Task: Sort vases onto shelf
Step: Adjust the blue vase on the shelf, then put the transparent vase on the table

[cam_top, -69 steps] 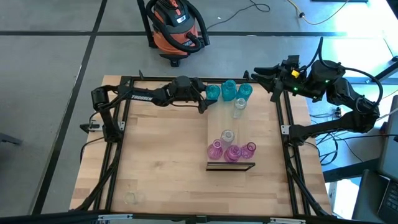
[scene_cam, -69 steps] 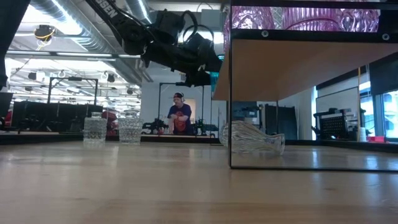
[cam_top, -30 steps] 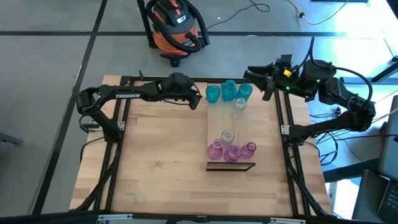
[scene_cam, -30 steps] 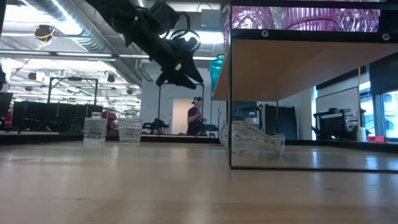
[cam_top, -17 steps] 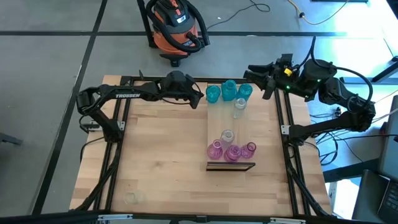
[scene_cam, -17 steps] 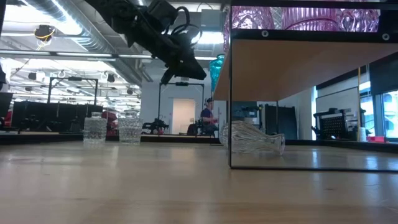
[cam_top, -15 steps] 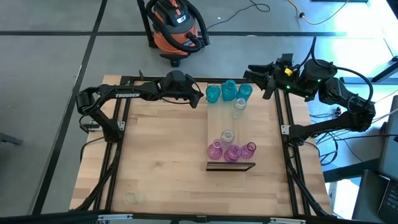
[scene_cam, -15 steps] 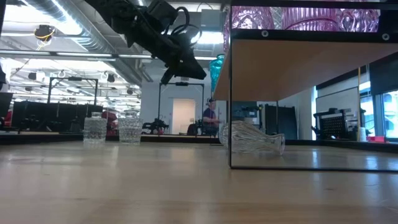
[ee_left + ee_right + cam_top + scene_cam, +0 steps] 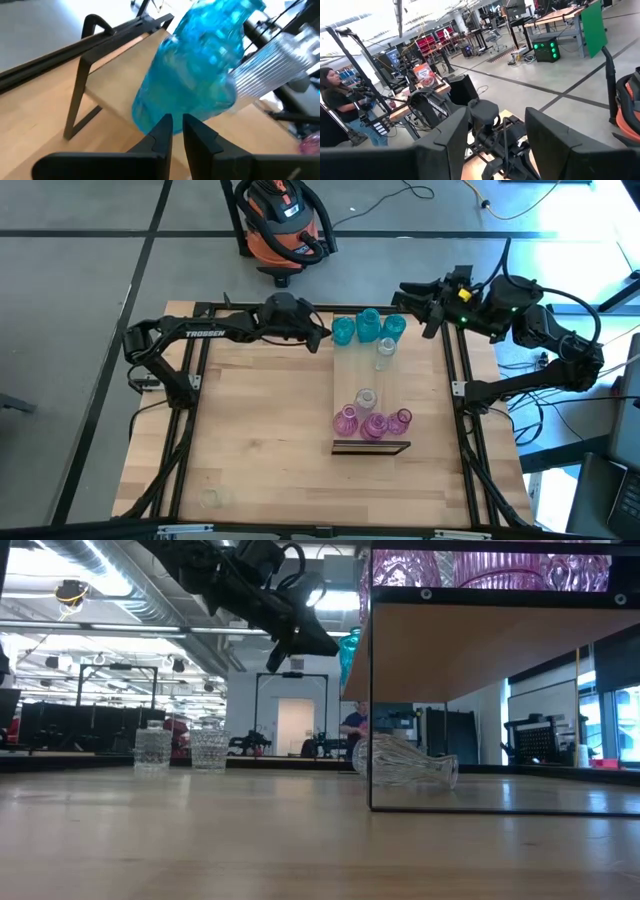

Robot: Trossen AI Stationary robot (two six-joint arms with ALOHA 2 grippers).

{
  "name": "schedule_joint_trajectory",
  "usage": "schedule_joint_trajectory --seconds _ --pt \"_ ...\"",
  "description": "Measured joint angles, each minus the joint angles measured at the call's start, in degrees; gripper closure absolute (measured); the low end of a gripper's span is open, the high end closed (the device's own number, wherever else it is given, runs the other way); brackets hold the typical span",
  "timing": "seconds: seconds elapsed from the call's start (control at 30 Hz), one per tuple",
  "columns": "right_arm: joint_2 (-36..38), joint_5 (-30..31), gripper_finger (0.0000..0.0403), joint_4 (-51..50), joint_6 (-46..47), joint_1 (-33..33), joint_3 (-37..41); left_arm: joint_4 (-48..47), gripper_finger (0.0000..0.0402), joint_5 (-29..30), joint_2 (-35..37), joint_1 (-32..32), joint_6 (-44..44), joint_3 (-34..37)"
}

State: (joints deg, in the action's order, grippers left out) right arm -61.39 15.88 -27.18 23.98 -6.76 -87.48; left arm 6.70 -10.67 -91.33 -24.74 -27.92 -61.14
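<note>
At the shelf's [image 9: 371, 405] far end, beside a standing teal vase [image 9: 343, 330], the left gripper [image 9: 322, 337] is hovering with fingers together and empty, nudging it further onto the shelf.

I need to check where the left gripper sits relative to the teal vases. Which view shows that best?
The high view: the left gripper sits beside the leftmost teal vase on the shelf. The left wrist view shows shut fingers before a blurred vase; the low view shows a sliver.
</note>
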Motion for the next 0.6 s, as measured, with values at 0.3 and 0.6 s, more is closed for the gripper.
schedule_joint_trajectory --seconds 0.3,0.6 --pt "-0.01 -0.02 0.0224 0.30 1.12 -0.01 0.00 1.96 0.0365 2.20 0.00 -0.24 -0.98 0.00" --pt "0.01 -2.03 0.0224 0.30 3.50 0.00 0.00 -11.14 0.0369 -2.57 4.00 -1.32 1.59 0.00"
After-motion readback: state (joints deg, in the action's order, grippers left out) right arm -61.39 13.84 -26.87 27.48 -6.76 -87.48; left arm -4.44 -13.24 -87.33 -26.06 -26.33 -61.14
